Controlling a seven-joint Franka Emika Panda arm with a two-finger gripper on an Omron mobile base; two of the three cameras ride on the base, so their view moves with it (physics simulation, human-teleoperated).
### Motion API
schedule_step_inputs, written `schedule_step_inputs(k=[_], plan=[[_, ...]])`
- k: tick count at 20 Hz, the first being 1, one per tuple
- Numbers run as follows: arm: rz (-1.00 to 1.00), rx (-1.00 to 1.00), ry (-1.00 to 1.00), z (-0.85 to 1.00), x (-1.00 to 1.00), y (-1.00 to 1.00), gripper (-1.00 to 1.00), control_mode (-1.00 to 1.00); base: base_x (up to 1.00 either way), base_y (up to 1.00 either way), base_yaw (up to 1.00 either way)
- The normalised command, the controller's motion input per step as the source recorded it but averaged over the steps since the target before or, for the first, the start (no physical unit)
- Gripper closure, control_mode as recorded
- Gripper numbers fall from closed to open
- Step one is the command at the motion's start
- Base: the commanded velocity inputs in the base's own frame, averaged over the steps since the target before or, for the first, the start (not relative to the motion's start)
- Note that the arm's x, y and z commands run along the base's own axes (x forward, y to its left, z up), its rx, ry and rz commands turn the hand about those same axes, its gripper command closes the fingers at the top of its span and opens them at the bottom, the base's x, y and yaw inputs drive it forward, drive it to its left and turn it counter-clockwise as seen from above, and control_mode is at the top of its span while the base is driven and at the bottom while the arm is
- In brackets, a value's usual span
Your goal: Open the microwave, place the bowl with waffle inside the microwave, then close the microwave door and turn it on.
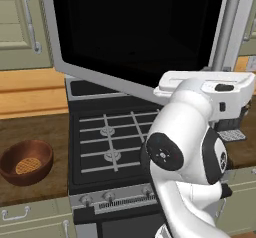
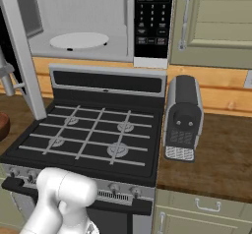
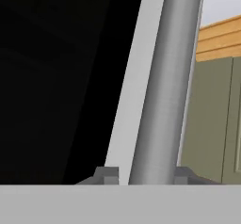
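Microwave door swung open, jaws around its handle; bowl not yet moved.

Left base view: the microwave door [image 1: 135, 29] stands wide open over the stove [image 1: 112, 142], and the bowl [image 1: 26, 162] with the waffle [image 1: 27, 166] in it sits on the table left of the stove, so I judge the opening near done, with loading, closing and starting left; the hand shows at the top of the arm. Right base view: the microwave [image 2: 83, 24] shows its turntable plate [image 2: 78, 40] bare and the button panel [image 2: 153, 16] untouched; the bowl is cut off at the left edge. Hand view: the gripper [image 3: 143, 175] has its jaws astride the bar handle [image 3: 162, 82], one tip each side; whether they press it I cannot tell.
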Motion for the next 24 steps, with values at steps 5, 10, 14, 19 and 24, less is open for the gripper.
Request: schedule_step_inputs(k=[5, 10, 14, 19, 24], plan=[[0.00, 0.00, 0.00, 0.00, 0.00, 0.00, 1.00, -1.00, 0.00, 0.00, 0.00], [0.00, 0.00, 0.00, 0.00, 0.00, 0.00, 1.00, -1.00, 0.00, 0.00, 0.00], [0.00, 0.00, 0.00, 0.00, -0.02, 0.00, -1.00, -1.00, 0.00, 0.00, 0.00], [0.00, 0.02, -0.05, 0.00, -0.33, 0.08, -1.00, -1.00, 0.00, 0.00, 0.00], [0.00, 0.04, -0.17, 0.03, -0.22, 0.50, -1.00, -1.00, 0.00, 0.00, 0.00]])
